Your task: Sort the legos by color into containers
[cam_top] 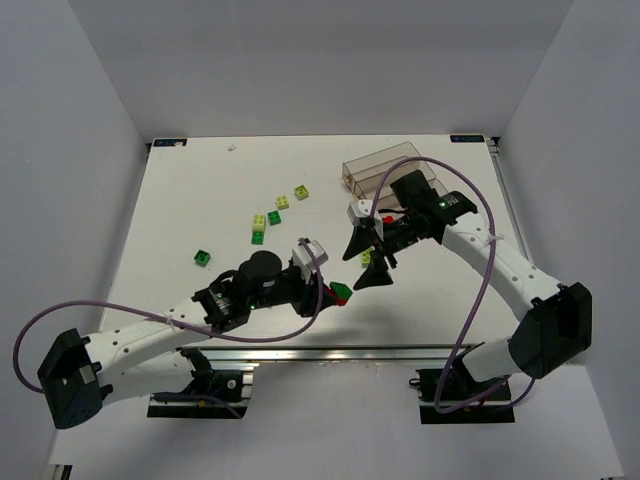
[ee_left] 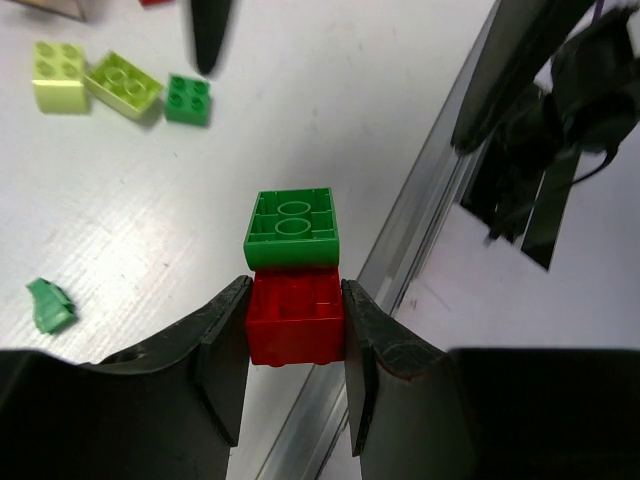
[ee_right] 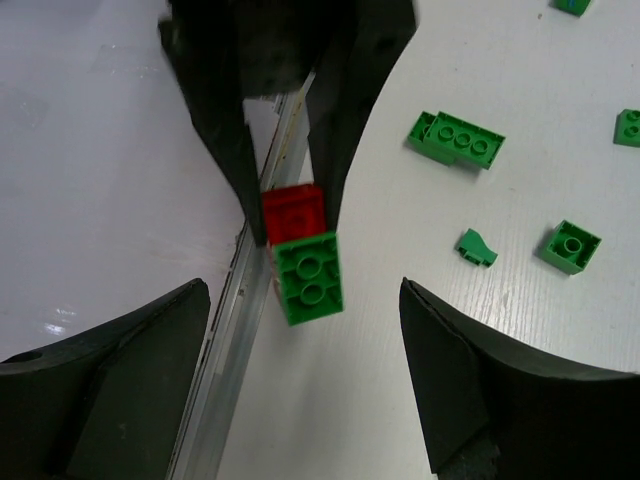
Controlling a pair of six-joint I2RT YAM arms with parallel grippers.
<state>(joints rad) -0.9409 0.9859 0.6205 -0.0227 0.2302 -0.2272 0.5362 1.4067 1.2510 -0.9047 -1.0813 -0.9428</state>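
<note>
Red lego (ee_left: 295,325) touching green lego (ee_left: 292,228) sits pinched in left gripper (ee_left: 295,292).

From above, the right arm (cam_top: 480,250) covers part of the containers (cam_top: 372,166), and a red speck (cam_top: 388,218) beside them is too small to identify. The left gripper (ee_left: 295,288) hides both sides of the red brick (ee_left: 295,325). The right wrist view's right edge clips a green brick (ee_right: 630,127). The left wrist view's top edge cuts off a red piece (ee_left: 155,2).
</note>
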